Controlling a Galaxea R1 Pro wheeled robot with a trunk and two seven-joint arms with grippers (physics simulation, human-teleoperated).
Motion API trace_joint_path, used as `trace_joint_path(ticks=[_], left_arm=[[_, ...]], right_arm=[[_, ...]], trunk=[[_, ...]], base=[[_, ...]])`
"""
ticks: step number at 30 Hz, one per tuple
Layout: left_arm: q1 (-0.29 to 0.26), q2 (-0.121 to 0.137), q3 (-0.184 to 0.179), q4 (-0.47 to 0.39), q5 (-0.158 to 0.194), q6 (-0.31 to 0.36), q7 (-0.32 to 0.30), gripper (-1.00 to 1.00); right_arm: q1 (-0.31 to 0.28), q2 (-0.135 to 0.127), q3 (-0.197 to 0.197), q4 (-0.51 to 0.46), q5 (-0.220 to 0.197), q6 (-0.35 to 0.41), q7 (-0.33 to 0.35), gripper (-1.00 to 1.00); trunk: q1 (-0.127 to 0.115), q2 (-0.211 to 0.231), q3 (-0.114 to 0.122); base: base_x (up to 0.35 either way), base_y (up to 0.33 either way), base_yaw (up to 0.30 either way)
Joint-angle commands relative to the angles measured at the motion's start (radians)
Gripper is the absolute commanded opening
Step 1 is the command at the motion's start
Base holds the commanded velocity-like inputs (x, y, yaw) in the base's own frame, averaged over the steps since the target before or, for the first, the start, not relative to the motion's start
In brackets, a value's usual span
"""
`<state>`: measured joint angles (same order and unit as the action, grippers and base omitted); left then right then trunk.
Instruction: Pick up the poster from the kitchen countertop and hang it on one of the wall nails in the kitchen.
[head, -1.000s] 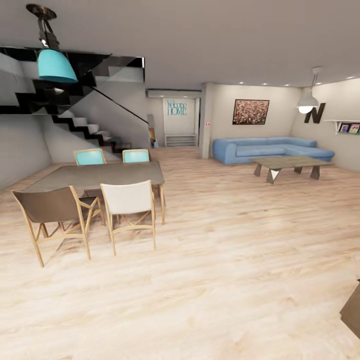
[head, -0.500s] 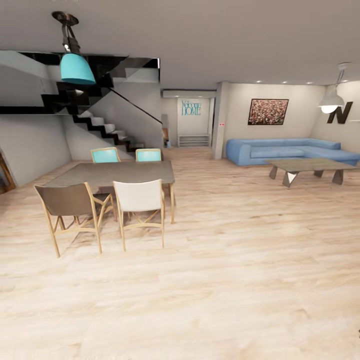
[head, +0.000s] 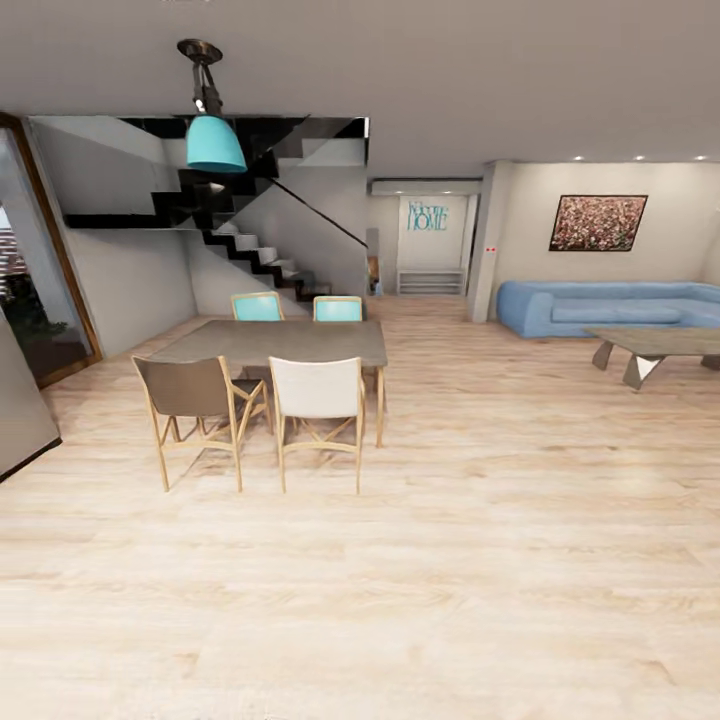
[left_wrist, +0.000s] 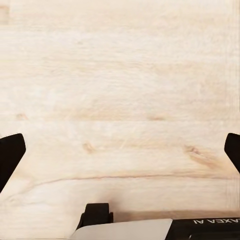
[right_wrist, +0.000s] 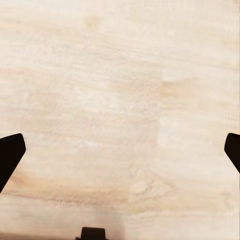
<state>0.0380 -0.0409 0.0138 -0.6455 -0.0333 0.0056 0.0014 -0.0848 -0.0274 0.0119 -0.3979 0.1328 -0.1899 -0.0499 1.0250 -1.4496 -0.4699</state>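
Open room with pale wood floor (head: 450, 560). Black staircase (head: 240, 240) at back left; blue sofa (head: 600, 305) at right, below a reddish wide picture (head: 597, 222). Grey dining table (head: 275, 343) with four chairs, under a turquoise lamp (head: 214, 145). Left gripper (left_wrist: 120, 150) and right gripper (right_wrist: 120, 150) above bare floor, jaws spread wide, holding nothing.

left tool (left_wrist: 120, 152): two matte black fingertips (left_wrist: 10, 157) with rounded, tapering ends, one at each side of the left wrist view. between them, lower down, sat a small black rounded knob (left_wrist: 95, 216) on a pale grey plate (left_wrist: 122, 231), and beside that a black housing (left_wrist: 207, 227) carrying white capital lettering, seen upside down, partly cut off. right tool (right_wrist: 120, 152): the same black tapered fingertips (right_wrist: 10, 157), with a small black nub (right_wrist: 93, 233) between them.
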Motion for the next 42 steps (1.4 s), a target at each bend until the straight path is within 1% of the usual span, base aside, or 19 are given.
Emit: trace_joint_path(ticks=[1,9,13,19,31,34,42], left_arm=[[0.000,0.000,0.002,-0.002,-0.004,0.001,0.000,1.00],[0.000,0.000,0.002,-0.002,-0.004,0.001,0.000,1.00],[0.000,0.000,0.002,-0.002,-0.003,0.001,0.000,1.00],[0.000,0.000,0.002,-0.002,-0.003,0.001,0.000,1.00],[0.000,0.000,0.002,-0.002,-0.004,0.001,0.001,1.00],[0.000,0.000,0.010,-0.002,-0.004,0.001,0.001,1.00],[0.000,0.000,0.015,-0.002,-0.003,0.001,0.000,1.00]], right_arm=[[0.000,0.000,0.001,0.001,0.010,-0.002,-0.005,1.00],[0.000,0.000,0.001,0.001,0.010,-0.001,-0.004,1.00],[-0.001,-0.001,0.001,0.001,0.010,-0.001,-0.002,1.00],[0.000,0.000,0.001,0.001,0.010,-0.002,-0.002,1.00],[-0.001,0.005,0.002,0.001,0.010,-0.002,-0.007,1.00],[-0.001,0.006,0.002,0.001,0.010,-0.002,-0.008,1.00],[0.000,0.006,0.002,0.001,0.010,-0.002,-0.008,1.00]], trunk=[[0.000,0.000,-0.001],[0.000,0.000,-0.001],[0.000,0.000,-0.001],[0.000,0.000,-0.001],[0.000,0.000,-0.001],[0.000,0.000,-0.001],[0.000,0.000,-0.001]], base=[[0.000,-0.004,0.290],[0.000,-0.001,0.282],[0.000,-0.040,0.130],[0.000,-0.171,0.135],[0.000,-0.025,0.277],[0.000,-0.001,0.291],[0.000,0.000,0.291]])
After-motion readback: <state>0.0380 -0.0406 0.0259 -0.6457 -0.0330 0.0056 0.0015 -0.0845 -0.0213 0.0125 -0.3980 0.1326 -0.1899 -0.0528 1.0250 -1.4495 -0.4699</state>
